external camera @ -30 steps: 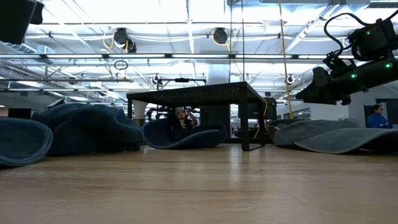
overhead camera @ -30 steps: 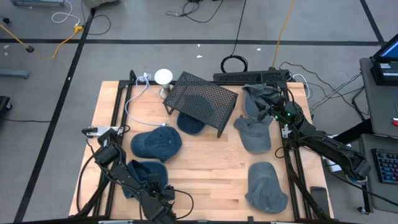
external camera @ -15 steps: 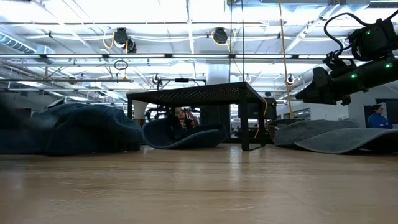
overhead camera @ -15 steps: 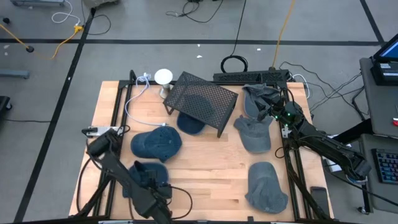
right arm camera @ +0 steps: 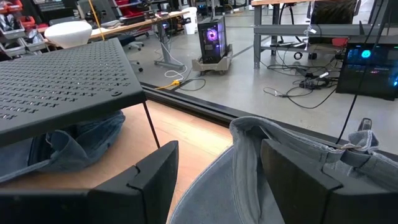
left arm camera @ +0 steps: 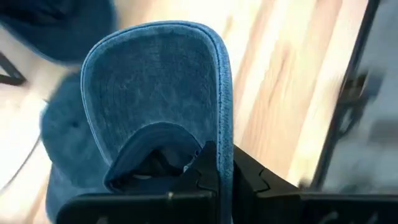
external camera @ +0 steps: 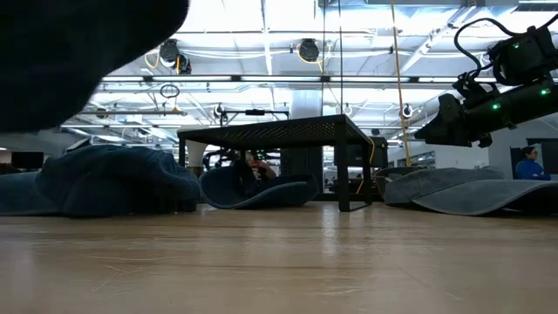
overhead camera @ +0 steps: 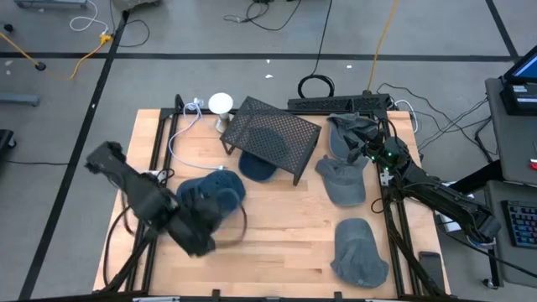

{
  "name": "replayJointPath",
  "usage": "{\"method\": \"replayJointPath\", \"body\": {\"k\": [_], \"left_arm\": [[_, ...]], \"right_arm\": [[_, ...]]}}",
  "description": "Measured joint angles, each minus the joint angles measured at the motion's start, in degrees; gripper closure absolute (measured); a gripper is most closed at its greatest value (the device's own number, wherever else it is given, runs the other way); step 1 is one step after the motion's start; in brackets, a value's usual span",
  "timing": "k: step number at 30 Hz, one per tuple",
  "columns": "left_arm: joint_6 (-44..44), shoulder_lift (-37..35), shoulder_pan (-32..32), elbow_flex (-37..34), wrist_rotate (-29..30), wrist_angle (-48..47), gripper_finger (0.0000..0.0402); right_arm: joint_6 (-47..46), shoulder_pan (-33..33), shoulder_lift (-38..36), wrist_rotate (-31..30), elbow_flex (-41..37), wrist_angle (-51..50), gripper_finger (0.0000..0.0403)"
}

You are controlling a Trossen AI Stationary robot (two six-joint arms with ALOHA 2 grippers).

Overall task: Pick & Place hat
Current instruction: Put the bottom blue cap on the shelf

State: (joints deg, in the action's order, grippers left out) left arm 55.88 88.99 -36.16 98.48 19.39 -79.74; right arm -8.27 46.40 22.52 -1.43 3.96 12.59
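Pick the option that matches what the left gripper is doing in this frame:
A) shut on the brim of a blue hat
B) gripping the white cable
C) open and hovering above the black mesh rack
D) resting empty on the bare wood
A: the left wrist view shows the left gripper closed on the brim edge of the blue hat, with the wooden table below it.

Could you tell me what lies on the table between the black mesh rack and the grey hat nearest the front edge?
In the high view, another grey hat lies between the mesh rack and the front grey hat.
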Motion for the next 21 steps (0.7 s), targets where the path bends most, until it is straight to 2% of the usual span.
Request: {"method": "replayJointPath", "body": {"k": [5,10,16,21], "left_arm": [[-0.27,-8.35,2.41,0.0,12.08,5.27,0.0393],[-6.72,-14.46,3.88,0.0,22.27,13.23,0.0393],[-18.78,-18.87,4.44,0.0,30.11,23.32,0.0393],[-30.27,-21.15,4.46,0.0,33.84,32.51,0.0393]], "right_arm": [[-0.47,0.0,-0.02,0.01,0.0,0.99,0.0181],[-6.47,0.0,-0.01,0.14,-0.01,0.93,0.0181],[-8.19,-0.01,-0.02,0.5,-0.01,1.09,0.0181],[-10.34,0.01,-0.02,8.54,-0.02,1.03,0.0181]]}}
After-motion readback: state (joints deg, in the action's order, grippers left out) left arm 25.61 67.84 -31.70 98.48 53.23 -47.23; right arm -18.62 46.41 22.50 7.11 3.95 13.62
